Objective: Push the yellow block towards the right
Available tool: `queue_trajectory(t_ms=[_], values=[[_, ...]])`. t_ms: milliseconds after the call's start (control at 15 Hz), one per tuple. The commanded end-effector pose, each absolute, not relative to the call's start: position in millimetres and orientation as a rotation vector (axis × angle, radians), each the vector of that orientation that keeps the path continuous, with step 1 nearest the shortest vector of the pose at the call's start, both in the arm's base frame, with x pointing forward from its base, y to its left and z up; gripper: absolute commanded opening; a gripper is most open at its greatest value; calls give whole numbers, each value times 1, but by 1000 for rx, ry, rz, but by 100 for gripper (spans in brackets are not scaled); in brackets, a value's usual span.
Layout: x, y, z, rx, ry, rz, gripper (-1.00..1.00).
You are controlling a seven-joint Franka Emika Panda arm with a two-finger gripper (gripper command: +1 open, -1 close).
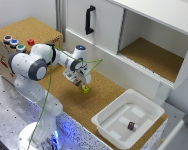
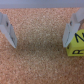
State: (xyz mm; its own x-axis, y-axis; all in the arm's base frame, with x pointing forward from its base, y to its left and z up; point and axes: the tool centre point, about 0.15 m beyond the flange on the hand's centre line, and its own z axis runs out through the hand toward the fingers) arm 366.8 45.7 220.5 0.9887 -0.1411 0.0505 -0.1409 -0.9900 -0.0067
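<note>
The yellow block [image 1: 85, 89] is a tiny yellow cube with dark marks, lying on the cork surface [image 1: 101, 95]. My gripper [image 1: 81, 82] hangs just above it and slightly to the exterior view's left, fingers pointing down. In the wrist view the jaws stand apart with bare cork between them. The yellow block [image 2: 76, 46] sits right by the outer side of one fingertip [image 2: 74, 23], not between the fingers. The other fingertip [image 2: 8, 31] has nothing near it.
A white tray [image 1: 128, 119] holding a small dark cube [image 1: 131, 125] stands at the exterior view's lower right. A white cabinet with a black handle [image 1: 89, 19] and an open shelf [image 1: 149, 52] lies behind. A cork box with coloured buttons [image 1: 18, 44] stands at the left.
</note>
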Motion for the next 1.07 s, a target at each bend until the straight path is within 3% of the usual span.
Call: queue_trajectory(t_ms=[0, 1000], values=[[363, 21, 221, -3158, 182, -131, -100], [351, -69, 208, -3215, 304, -112, -100]])
